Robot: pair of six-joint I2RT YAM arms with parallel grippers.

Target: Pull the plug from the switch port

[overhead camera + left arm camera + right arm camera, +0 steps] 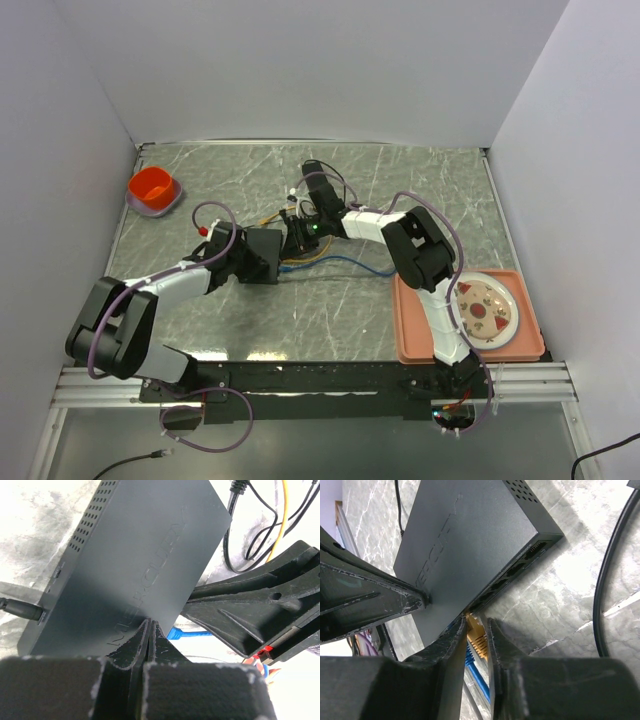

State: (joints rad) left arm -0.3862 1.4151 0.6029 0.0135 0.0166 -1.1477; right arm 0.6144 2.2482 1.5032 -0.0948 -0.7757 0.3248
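The switch is a flat matte-black box (264, 254), also seen in the left wrist view (135, 565) and the right wrist view (465, 535). Its long side edge carries a row of ports (512, 572). A yellow plug (478, 635) sits in one port, with a blue plug (470, 656) beside it. My right gripper (476, 630) is shut on the yellow plug, one finger on each side. My left gripper (150, 625) is shut, its tips resting on the box's top near an edge. A black lead (22, 609) enters the box's other side.
Yellow, blue and black cables (330, 262) trail over the marble table to the right of the switch. A red bowl (153, 190) stands at the far left. A pink tray (420, 345) with a plate (486, 306) lies at the near right.
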